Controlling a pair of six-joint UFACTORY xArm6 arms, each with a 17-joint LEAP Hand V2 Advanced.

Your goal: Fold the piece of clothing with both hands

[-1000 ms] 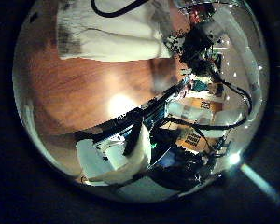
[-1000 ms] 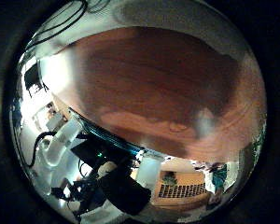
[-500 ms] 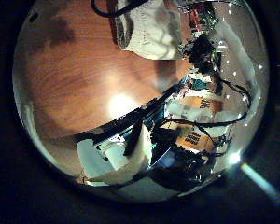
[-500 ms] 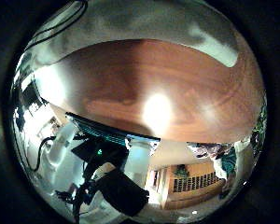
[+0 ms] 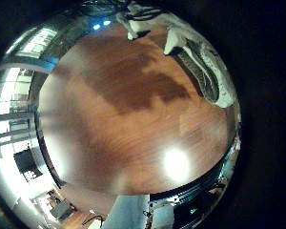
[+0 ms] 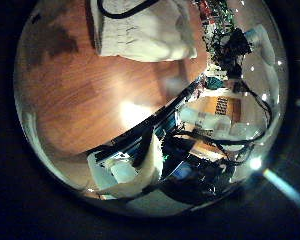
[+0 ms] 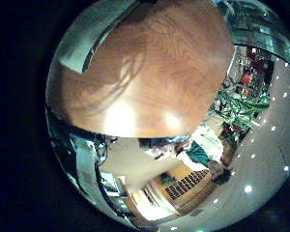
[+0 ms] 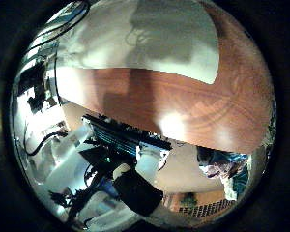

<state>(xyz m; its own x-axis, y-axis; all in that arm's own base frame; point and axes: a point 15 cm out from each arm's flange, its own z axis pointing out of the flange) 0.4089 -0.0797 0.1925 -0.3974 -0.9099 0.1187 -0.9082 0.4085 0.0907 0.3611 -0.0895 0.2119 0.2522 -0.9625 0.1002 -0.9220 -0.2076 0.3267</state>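
Observation:
The piece of clothing (image 8: 155, 34) lies flat on the wooden table (image 8: 193, 101) and fills a broad part of the right thumb side view. It also shows as a creased cloth (image 6: 140, 30) with a cable across it, and as a bunched edge (image 5: 208, 72) by the table's side. A strip of cloth (image 7: 97, 43) borders the table (image 7: 155, 68). My left hand (image 6: 130, 168) and right hand (image 8: 133, 193) show only as parts at the rims, relaxed and apart from the cloth, with nothing in them.
Bare wood (image 5: 124, 105) with a shadow and a lamp's glare (image 5: 176, 162) lies below my left palm. Beyond the table edge stand racks and equipment (image 6: 205, 110).
The left palm camera has hardly moved. The cloth takes up much more of the right thumb side view than before. In the left thumb side view it shifted sideways and back.

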